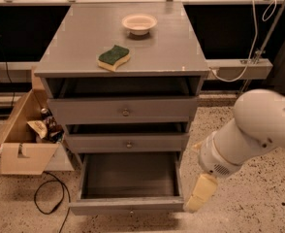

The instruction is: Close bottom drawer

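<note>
The grey cabinet [123,52] has three drawers. The bottom drawer [128,205] is pulled far out, empty inside, with its slim front panel near the floor and a tiny knob. The top drawer [125,111] and middle drawer [129,143] stand slightly open. My gripper [200,193] hangs at the end of the white arm, just right of the bottom drawer's front right corner, its cream fingers [203,191] pointing down. It holds nothing that I can see.
A green and yellow sponge [114,57] and a small white bowl [139,23] sit on the cabinet top. A cardboard box [23,140] with clutter stands left of the cabinet. A black cable [48,198] lies on the speckled floor.
</note>
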`<action>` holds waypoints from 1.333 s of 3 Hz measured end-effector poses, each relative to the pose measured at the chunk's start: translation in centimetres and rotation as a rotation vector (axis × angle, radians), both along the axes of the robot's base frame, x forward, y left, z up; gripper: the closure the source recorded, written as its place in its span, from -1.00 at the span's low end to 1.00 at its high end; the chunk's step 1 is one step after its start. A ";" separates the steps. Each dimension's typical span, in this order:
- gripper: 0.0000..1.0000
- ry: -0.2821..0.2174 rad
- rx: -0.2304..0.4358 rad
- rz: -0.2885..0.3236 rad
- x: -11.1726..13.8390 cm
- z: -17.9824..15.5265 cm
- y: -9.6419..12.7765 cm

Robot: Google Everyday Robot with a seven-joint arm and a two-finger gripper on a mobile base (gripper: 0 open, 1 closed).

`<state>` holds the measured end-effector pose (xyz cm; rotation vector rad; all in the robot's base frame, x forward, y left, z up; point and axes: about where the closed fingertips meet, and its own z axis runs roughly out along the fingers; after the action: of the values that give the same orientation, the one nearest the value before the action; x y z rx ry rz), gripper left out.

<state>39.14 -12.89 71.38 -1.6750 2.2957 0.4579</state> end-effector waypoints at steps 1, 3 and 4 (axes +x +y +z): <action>-1.00 0.052 0.046 0.017 -0.8 -9.1 1.8; -1.00 0.140 0.140 -0.008 -1.8 -19.2 4.3; -1.00 0.135 0.135 -0.005 -1.8 -18.7 4.2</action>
<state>37.33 -8.67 52.64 -1.6192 2.3033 0.7282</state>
